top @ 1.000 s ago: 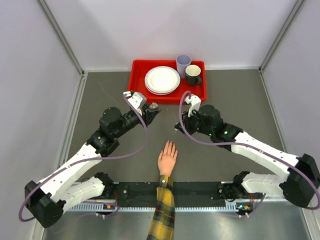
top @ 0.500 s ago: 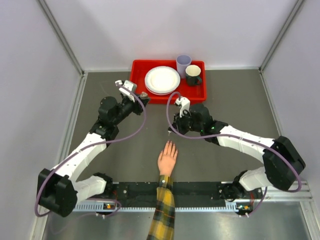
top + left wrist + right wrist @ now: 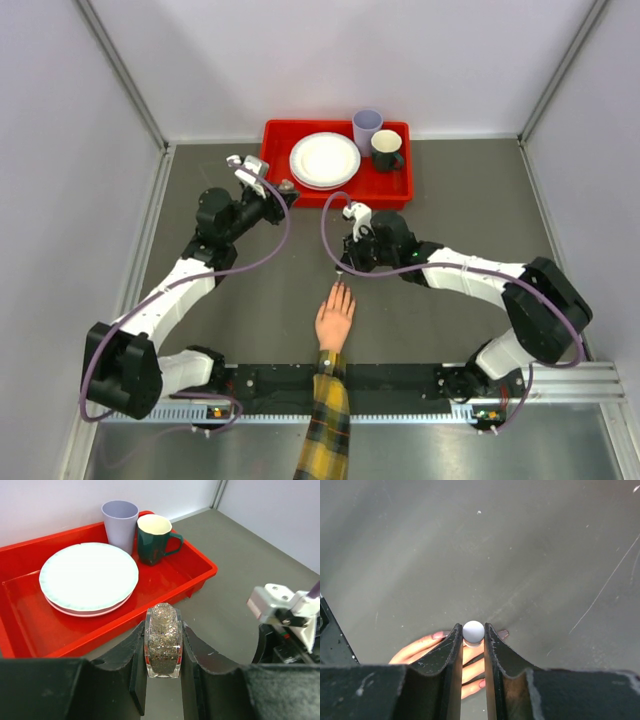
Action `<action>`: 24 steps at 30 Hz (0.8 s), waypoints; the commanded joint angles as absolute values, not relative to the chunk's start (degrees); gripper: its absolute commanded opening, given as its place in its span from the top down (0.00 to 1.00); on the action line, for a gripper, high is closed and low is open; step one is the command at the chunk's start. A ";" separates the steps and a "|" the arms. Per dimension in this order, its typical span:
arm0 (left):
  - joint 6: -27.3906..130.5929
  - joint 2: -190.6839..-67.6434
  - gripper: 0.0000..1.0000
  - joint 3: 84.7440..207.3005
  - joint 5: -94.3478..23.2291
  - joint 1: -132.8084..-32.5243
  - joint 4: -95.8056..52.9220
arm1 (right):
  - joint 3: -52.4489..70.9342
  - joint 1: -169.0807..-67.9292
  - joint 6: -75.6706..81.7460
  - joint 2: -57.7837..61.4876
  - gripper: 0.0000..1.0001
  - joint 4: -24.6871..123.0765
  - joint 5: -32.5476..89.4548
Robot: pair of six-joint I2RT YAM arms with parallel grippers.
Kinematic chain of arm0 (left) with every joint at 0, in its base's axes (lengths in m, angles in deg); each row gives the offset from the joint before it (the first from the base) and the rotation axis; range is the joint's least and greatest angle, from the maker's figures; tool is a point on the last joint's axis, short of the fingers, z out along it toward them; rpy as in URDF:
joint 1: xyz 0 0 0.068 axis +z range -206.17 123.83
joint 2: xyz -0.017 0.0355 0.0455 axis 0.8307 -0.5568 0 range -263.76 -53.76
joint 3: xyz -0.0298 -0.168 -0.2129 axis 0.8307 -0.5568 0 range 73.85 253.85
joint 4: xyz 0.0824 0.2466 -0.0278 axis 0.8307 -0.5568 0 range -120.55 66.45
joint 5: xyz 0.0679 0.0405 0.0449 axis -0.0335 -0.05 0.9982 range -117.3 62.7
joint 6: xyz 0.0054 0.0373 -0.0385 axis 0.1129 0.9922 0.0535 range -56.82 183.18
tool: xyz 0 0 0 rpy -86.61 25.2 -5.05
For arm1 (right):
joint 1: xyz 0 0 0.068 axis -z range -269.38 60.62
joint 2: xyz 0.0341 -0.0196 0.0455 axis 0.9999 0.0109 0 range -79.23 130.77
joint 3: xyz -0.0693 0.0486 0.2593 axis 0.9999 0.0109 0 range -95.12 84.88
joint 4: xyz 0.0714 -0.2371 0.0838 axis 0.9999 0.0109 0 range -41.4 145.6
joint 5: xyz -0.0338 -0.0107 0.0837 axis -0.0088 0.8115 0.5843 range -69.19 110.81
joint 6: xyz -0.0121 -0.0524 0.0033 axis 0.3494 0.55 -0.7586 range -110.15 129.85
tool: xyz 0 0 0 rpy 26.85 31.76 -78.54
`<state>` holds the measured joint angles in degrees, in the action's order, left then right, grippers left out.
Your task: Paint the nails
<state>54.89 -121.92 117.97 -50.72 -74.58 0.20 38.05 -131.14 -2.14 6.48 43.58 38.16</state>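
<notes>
A peach hand (image 3: 335, 322) with a yellow plaid sleeve (image 3: 325, 430) lies palm down at the near middle, its nails (image 3: 340, 289) pointing away from me. My right gripper (image 3: 341, 268) is shut on a pale round cap (image 3: 473, 631) and holds it just above the fingertips. Pinkish nails (image 3: 438, 635) show either side of its fingers in the right wrist view. My left gripper (image 3: 287, 187) is shut on a small clear bottle of glitter polish (image 3: 163, 641), held upright near the tray's front edge.
A red tray (image 3: 275, 150) stands at the back with a white plate (image 3: 324, 159), a lilac cup (image 3: 367, 128) and a dark green mug (image 3: 386, 150). Grey walls close both sides. A black rail (image 3: 400, 378) runs along the near edge.
My right gripper has moved down and slightly left and nearer, over the fingertips. My left gripper has drawn back and left toward the tray with the bottle.
</notes>
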 commanded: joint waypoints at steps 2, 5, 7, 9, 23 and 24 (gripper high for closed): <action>53.69 -122.66 1.00 117.89 -53.14 -73.83 6.07 | 35.31 -129.90 -1.31 8.57 1.00 40.61 40.15; 53.60 -123.10 1.00 117.97 -53.40 -73.83 6.07 | 34.96 -129.90 -1.40 9.45 1.00 40.34 41.11; 53.51 -123.19 1.00 117.80 -53.49 -73.83 6.34 | 34.95 -129.90 -1.57 9.72 1.00 40.25 41.29; 53.51 -123.19 1.00 117.71 -53.49 -73.83 6.34 | 34.87 -129.90 -1.31 9.98 1.00 40.42 41.29; 52.63 -123.54 1.00 117.80 -54.10 -73.83 6.60 | 33.55 -129.90 -2.01 12.26 1.00 39.63 43.58; 52.63 -123.54 1.00 117.80 -54.19 -73.83 6.51 | 33.46 -129.81 -1.93 12.27 1.00 39.63 43.32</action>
<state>53.36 -123.60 117.97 -53.25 -74.14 2.61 36.04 -130.44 -2.20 11.71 42.16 42.07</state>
